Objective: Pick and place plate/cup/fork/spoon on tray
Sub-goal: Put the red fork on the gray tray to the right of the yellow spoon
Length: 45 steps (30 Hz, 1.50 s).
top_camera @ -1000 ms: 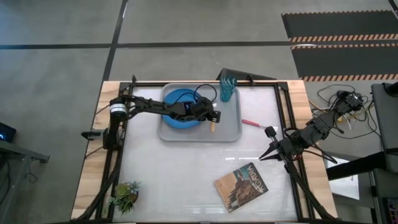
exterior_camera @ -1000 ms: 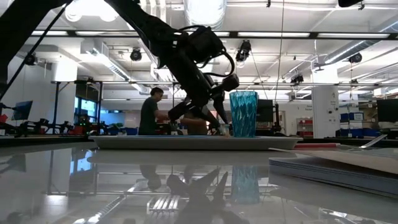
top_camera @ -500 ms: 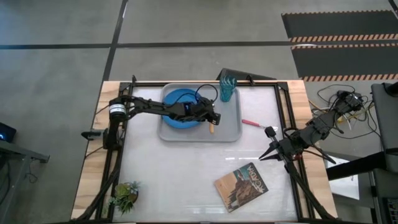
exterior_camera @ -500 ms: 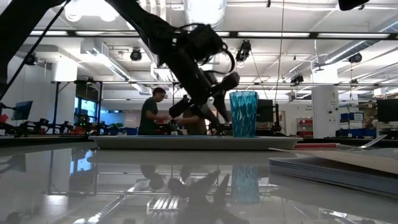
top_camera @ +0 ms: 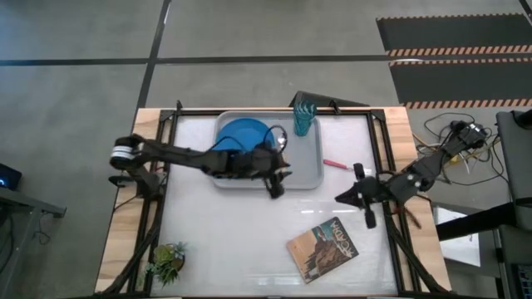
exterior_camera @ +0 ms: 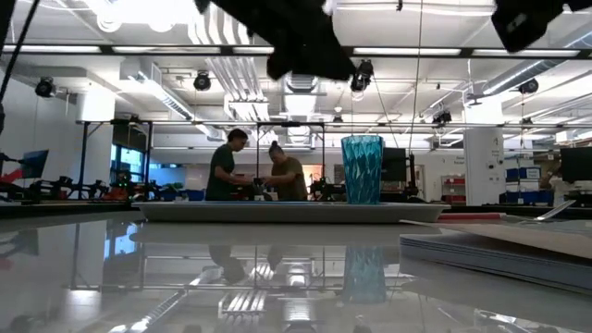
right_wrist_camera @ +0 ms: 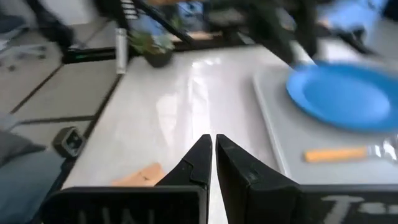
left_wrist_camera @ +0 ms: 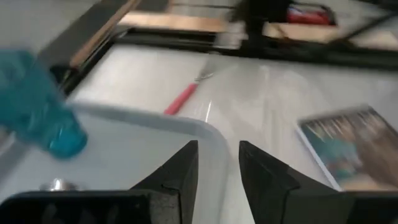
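Large light-grey rectangular tray [top_camera: 309, 176] holding three of the four task things, the fork outside it.

On the tray, the round bright-blue plate [top_camera: 241, 133] lies at 9 o'clock, the translucent teal-blue tumbler cup [top_camera: 304, 117] stands at 1 o'clock, and the orange-handled spoon [right_wrist_camera: 339, 153] lies beside the plate. The pink-handled fork [top_camera: 335, 164] rests on the white table [top_camera: 233, 241] at 3 o'clock of the tray. The left gripper [top_camera: 275, 188] hangs over the tray's near rim, fingers slightly apart and empty. The right gripper [top_camera: 342, 198] hovers near the fork, fingers closed together, empty. A brown picture-cover book [top_camera: 323, 247] lies at 5 o'clock.
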{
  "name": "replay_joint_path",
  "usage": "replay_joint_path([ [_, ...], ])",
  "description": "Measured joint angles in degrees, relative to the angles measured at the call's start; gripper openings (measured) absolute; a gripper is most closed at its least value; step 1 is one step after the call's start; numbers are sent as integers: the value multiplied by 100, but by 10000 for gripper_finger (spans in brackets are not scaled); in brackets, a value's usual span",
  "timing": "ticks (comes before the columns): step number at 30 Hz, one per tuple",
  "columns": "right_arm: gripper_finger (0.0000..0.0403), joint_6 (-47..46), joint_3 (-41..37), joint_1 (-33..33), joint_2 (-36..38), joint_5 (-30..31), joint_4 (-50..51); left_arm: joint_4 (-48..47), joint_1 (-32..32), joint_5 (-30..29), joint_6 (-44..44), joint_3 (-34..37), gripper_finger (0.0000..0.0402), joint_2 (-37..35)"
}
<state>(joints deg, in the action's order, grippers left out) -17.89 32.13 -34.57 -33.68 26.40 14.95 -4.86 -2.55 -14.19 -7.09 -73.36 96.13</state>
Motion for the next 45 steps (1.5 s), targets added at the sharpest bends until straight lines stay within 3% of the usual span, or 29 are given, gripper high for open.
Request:
replay_joint_path([
  [6,12,-1666,-53,29,-744,696,104,536,-608,17,1280,823,97,-857],
  [10,12,-2745,87,279,-1059,746,383,1467,-731,12,1967,1519,97,-1453],
  [15,12,-3846,450,940,-1248,481,1581,2421,-688,10,2433,2288,97,-2122],
  [18,12,-4249,648,1607,-1308,-174,2399,2609,-670,-16,2544,2609,97,-2496],
  [25,12,-3843,738,3489,-1449,-1682,3142,2687,-677,-25,2565,2969,97,-3139],
  [32,12,-2862,740,5005,-1789,-1933,2943,2687,-672,-38,2585,3169,97,-3481],
  [37,12,-2427,740,5523,-2297,-1935,2415,2682,-672,-88,2603,3228,97,-3625],
  [45,12,-2144,740,5761,-3134,-1891,2028,2673,-672,-110,2746,3253,97,-3656],
])
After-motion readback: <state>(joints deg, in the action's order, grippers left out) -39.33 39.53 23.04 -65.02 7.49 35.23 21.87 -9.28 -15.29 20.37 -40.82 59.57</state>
